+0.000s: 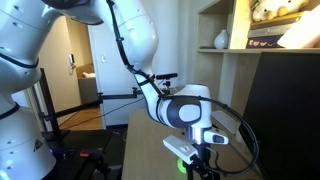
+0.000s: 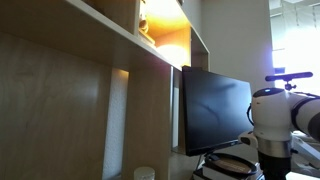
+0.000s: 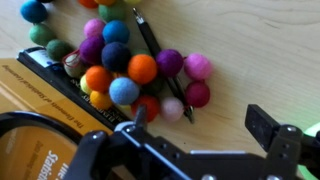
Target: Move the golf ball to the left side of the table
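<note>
In an exterior view the pincer (image 1: 200, 160) hangs low. In an exterior view the arm (image 2: 278, 115) stands beside a dark screen (image 2: 215, 105). In the wrist view the pincer (image 3: 198, 118) is spread, empty, above felt balls (image 3: 130, 65) on the tabletop (image 3: 260, 40). The golf ball (image 3: 300, 135) is a green blur beside one finger.

Fuzzy felt balls (image 3: 140, 68), smooth wood-grain table (image 3: 262, 40), glossy black monitor screen (image 2: 215, 105)

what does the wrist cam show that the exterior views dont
Only the wrist view: a pile of coloured felt balls, a black pen and a yellow book.
Only the exterior views: the white arm, the wooden shelving and a dark monitor.
Shared: the tan table and the gripper, which the wrist view shows open.
</note>
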